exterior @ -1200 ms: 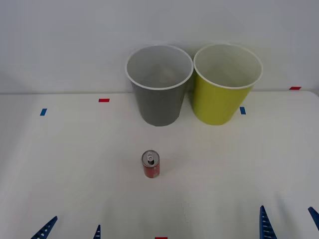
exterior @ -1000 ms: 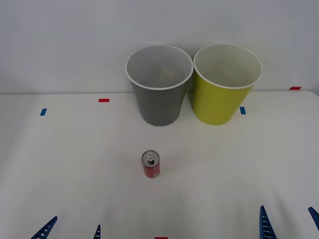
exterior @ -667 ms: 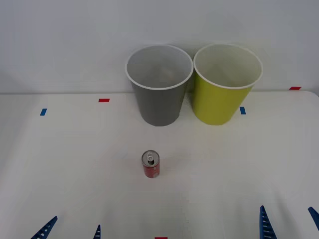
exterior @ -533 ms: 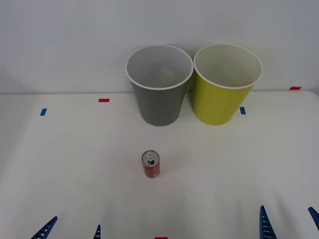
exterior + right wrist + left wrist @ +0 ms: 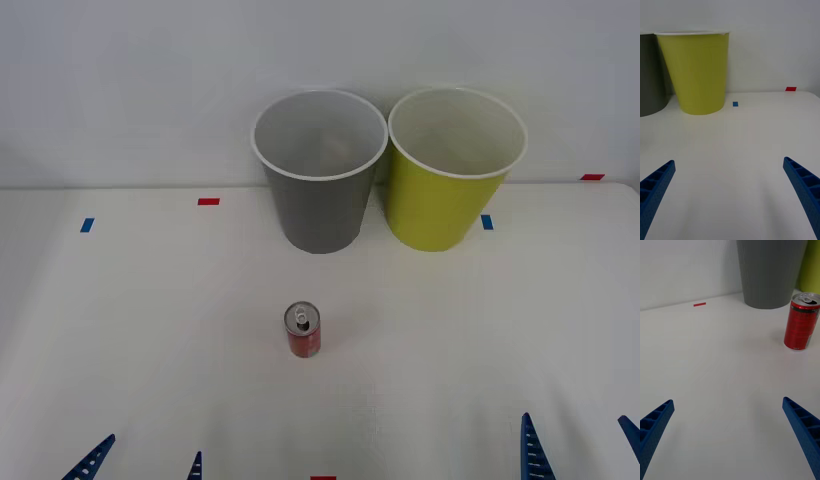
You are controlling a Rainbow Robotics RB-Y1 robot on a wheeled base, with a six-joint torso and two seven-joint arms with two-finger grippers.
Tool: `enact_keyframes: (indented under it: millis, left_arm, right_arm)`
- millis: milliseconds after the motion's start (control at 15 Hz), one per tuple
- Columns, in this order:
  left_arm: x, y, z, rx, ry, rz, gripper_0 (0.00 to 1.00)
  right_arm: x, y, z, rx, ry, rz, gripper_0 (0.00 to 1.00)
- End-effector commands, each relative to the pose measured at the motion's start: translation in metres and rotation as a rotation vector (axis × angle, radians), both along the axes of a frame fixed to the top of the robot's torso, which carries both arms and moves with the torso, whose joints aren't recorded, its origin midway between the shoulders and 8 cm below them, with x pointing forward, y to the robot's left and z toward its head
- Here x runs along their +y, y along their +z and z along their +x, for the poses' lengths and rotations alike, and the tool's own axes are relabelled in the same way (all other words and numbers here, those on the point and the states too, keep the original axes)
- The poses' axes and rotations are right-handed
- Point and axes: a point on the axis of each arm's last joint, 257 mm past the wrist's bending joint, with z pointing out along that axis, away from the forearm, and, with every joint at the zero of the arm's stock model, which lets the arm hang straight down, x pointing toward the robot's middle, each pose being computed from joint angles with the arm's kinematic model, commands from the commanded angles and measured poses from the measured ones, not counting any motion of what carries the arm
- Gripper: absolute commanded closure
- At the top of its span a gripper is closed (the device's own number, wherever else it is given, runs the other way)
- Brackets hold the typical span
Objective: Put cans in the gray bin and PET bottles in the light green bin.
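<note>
The can [image 5: 302, 331] stands upright on the table [image 5: 120, 330], near the middle, in front of the gray bin [image 5: 319, 170] and well apart from it. The green bin [image 5: 455, 168] stands just beside the gray bin, on its right. The left gripper [image 5: 143, 460] and right gripper [image 5: 580, 448] sit at the near table edge, both wide open and holding nothing.

On the white table [image 5: 120, 330] there are 1 red can [image 5: 302, 331], 1 gray bin [image 5: 320, 175], 1 light green bin [image 5: 452, 172], 3 red tape marks [image 5: 208, 201] and 2 blue tape marks [image 5: 87, 225].
</note>
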Motion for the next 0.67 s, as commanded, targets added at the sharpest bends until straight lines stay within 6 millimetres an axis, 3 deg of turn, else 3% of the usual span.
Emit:
enact_keyframes:
  millis: [67,667]
  left_arm:
    - [0.0000,0.0000,0.0000,0.000,0.000,0.000,0.00]
    - [0.0000,0.0000,0.0000,0.000,0.000,0.000,0.00]
  right_arm:
    - [0.0000,0.0000,0.0000,0.000,0.000,0.000,0.00]
    - [0.0000,0.0000,0.0000,0.000,0.000,0.000,0.00]
